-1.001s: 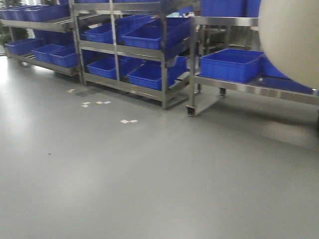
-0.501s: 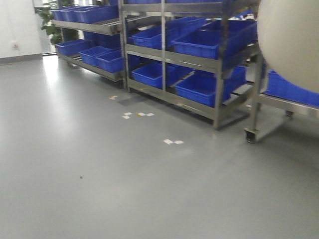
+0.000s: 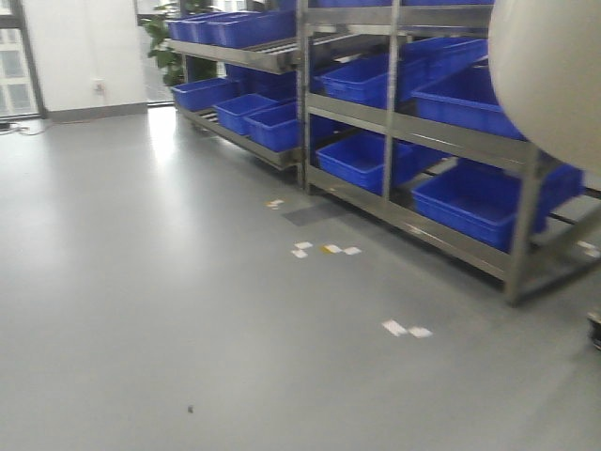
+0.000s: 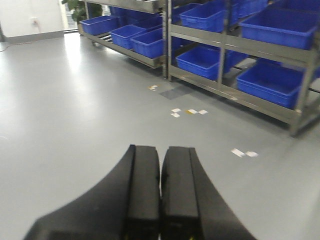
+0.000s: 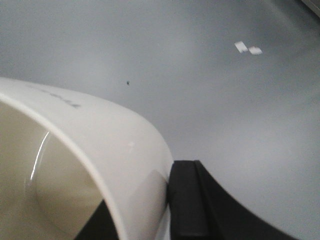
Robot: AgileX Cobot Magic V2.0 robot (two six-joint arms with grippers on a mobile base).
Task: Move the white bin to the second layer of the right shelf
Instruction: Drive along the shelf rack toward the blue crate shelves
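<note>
- One grip matters here: your right pincer (image 5: 150,210) is clamped on the rim of the white bin (image 3: 549,75), with the black outer finger (image 5: 192,205) pressed flat against the outside wall and the other jaw inside the tub.
- The bin hangs in the air at the upper right of the front view, close to the camera and well clear of the grey floor (image 3: 141,310). Too little of it shows to tell which way its long axis runs.
- Your left pincer (image 4: 160,190) is pressed shut on nothing and points low over the open floor. It is the farther arm and has no part in the hold.
- Steel racks (image 3: 394,122) stand ahead and to the right, and every level you can see carries blue crates (image 3: 366,160). You cannot pick out the right shelf's second layer in these views. By my reading it lies off to the right, past or behind the bin.
- Small paper scraps (image 3: 406,329) lie on the floor, and a potted plant (image 3: 164,42) stands at the far left end of the racks.
- The rack post nearest the bin looks like the main obstacle, so swing wide.
</note>
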